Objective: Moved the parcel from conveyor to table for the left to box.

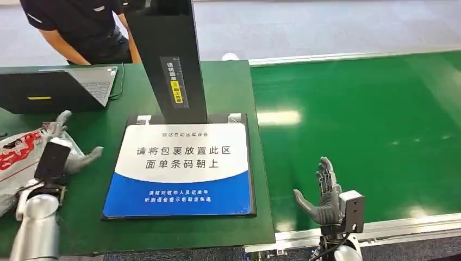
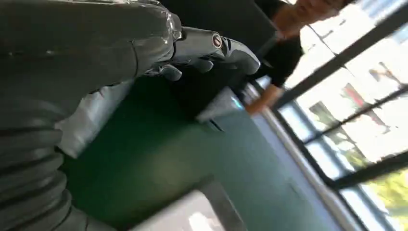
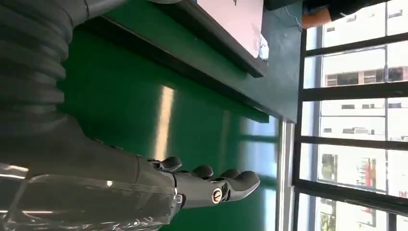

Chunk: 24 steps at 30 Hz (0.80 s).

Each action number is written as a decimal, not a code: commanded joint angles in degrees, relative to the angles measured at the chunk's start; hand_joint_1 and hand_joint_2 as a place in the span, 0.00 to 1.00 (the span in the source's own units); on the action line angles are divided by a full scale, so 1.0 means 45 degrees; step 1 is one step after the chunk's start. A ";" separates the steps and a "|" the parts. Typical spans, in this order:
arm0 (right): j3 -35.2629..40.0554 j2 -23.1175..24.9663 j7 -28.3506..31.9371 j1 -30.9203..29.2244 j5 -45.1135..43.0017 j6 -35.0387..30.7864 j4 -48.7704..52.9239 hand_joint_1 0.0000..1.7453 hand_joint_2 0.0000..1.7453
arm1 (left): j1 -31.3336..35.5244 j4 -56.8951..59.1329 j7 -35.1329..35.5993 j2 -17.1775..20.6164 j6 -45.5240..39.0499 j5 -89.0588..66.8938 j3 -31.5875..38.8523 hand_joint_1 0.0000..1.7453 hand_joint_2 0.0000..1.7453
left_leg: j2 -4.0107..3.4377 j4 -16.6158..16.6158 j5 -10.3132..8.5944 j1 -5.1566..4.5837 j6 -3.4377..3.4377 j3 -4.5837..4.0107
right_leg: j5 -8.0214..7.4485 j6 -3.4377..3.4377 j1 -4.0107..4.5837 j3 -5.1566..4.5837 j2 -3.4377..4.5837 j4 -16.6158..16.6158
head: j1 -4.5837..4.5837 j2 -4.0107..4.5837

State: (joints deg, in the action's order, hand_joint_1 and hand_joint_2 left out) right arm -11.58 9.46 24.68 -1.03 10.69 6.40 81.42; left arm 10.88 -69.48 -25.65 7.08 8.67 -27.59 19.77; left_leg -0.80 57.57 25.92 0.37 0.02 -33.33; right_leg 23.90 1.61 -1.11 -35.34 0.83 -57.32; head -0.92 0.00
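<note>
Green belt [image 1: 369,125] lay right of the table [image 1: 228,87] from my head — my left hand [image 1: 57,157] moved fingers-spread against the parcel [image 1: 16,157] at the table's left edge; my right hand [image 1: 323,193] hovered open, empty. Wrist views — both hands' fingers [image 2: 226,48] [image 3: 231,183] extended.

Open green conveyor [image 1: 369,130] lies bare around the right hand [image 1: 325,193]; on the table [image 1: 228,87], a black scanner post [image 1: 171,60], its blue-and-white mat [image 1: 182,168] and a laptop [image 1: 60,87] crowd the centre and far left corner
</note>
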 commanded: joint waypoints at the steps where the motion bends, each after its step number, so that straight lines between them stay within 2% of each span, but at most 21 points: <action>1: 0.0488 0.0127 0.0583 -0.0249 0.0615 0.0117 -0.0176 0.00 1.00 | -0.0540 -0.0718 -0.1198 -0.2432 0.1229 0.4913 -0.1880 0.00 1.00 | 0.0069 -0.0024 -0.0002 -0.0015 0.0008 0.0029 | 0.0016 -0.0012 -0.0011 0.0042 -0.0070 0.0014 | -0.0005 0.0000; 2: 0.0834 0.0103 0.0910 -0.0311 0.0761 0.0220 -0.0034 0.00 1.00 | -0.0615 -0.0260 -0.0823 -0.2575 0.2061 0.6130 -0.1943 0.00 1.00 | 0.0063 -0.0023 0.0002 -0.0019 0.0006 0.0038 | 0.0019 -0.0013 -0.0013 0.0045 -0.0064 0.0010 | 0.0000 0.0000; 4: 0.1207 0.0113 0.1021 -0.0335 0.0995 0.0049 0.0277 0.00 1.00 | -0.0718 0.0310 -0.1093 -0.2505 0.2067 0.6468 -0.2334 0.00 1.00 | 0.0044 -0.0039 0.0005 -0.0024 0.0005 0.0063 | 0.0011 -0.0022 -0.0016 0.0063 -0.0046 0.0023 | -0.0005 0.0000; 5: 0.1543 0.0128 0.1617 -0.0305 0.1216 0.0090 0.0729 0.00 1.00 | -0.0796 0.0529 -0.1149 -0.2775 0.2143 0.6800 -0.2350 0.00 1.00 | 0.0015 -0.0022 0.0010 -0.0023 0.0003 0.0030 | 0.0008 -0.0009 -0.0017 0.0024 -0.0018 0.0005 | -0.0005 0.0000; 9: 0.2303 0.0259 0.1654 -0.0245 0.1367 0.0422 0.1756 0.00 1.00 | -0.0904 0.1070 -0.1271 -0.3145 0.1959 0.6640 -0.3047 0.00 1.00 | 0.0036 -0.0017 0.0009 -0.0033 0.0005 0.0017 | 0.0015 -0.0004 -0.0027 0.0012 -0.0037 -0.0006 | 0.0000 0.0000; 13: 0.2319 0.0240 0.1651 -0.0209 0.1370 0.0426 0.1765 0.00 1.00 | -0.0852 0.1062 -0.1268 -0.3128 0.1953 0.6635 -0.3081 0.00 1.00 | 0.0035 -0.0021 0.0012 -0.0020 0.0002 0.0032 | 0.0013 -0.0013 -0.0014 0.0028 -0.0036 0.0005 | -0.0005 0.0000; 15: 0.3066 0.0001 0.1736 -0.0358 0.1836 0.0849 0.1612 0.00 1.00 | -0.0840 0.1304 -0.0966 -0.3251 0.1759 0.6104 -0.3618 0.00 1.00 | 0.0039 -0.0019 0.0012 -0.0016 0.0001 0.0029 | 0.0015 -0.0011 -0.0010 0.0029 -0.0041 0.0006 | 0.0000 0.0000; 19: 0.3840 0.0064 0.1949 -0.0787 0.2660 0.0049 0.0669 0.00 1.00 | -0.0812 0.1927 -0.1053 -0.3491 0.1330 0.5659 -0.4274 0.00 1.00 | 0.0020 -0.0018 0.0011 -0.0018 0.0004 0.0025 | 0.0007 -0.0004 -0.0013 0.0022 -0.0020 0.0007 | 0.0000 0.0000; 24: 0.4219 -0.0151 0.2240 -0.0714 0.2476 -0.0273 0.0159 0.00 1.00 | -0.1113 0.1740 -0.1284 -0.3307 0.1171 0.5510 -0.4486 0.00 1.00 | 0.0006 -0.0027 0.0016 -0.0008 0.0003 0.0044 | 0.0005 -0.0007 -0.0005 0.0041 -0.0006 0.0022 | -0.0005 0.0000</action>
State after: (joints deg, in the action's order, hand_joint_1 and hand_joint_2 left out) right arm 2.63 10.36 33.40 -2.70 22.36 6.64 88.28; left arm 5.99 -66.47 -30.58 -7.91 14.75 -2.16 2.87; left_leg -0.75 57.57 25.98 0.32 0.05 -33.35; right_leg 23.94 1.67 -1.16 -35.33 0.78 -57.32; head -0.94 0.00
